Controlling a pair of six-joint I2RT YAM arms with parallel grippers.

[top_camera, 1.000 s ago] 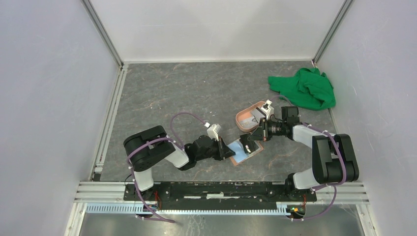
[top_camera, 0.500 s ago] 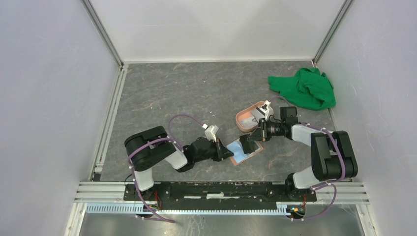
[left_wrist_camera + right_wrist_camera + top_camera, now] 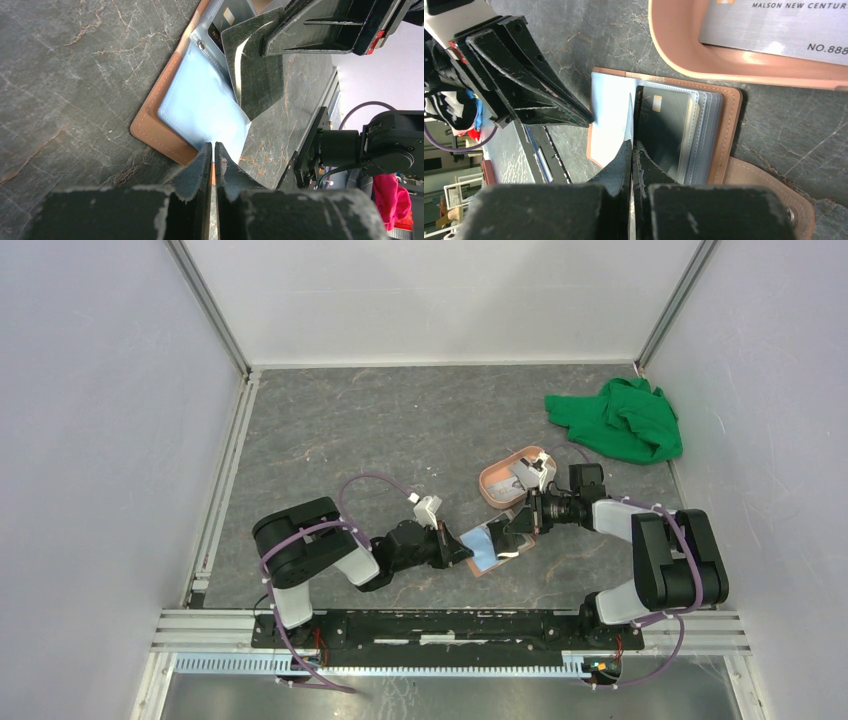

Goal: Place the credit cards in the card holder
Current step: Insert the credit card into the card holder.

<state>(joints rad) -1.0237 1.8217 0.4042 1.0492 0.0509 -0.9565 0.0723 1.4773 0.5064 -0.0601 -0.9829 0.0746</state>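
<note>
Front centre, open card holder (image 3: 483, 552): left jaws pinch blue flap (image 3: 200, 100), right jaws a card.

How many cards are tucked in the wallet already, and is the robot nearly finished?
Not finished. One black card already sits in a pocket of the open card holder. The right gripper has its jaws shut on a card, holding it over the holder, while the left gripper pinches the holder's blue edge. A silver card still lies in the pink tray.
</note>
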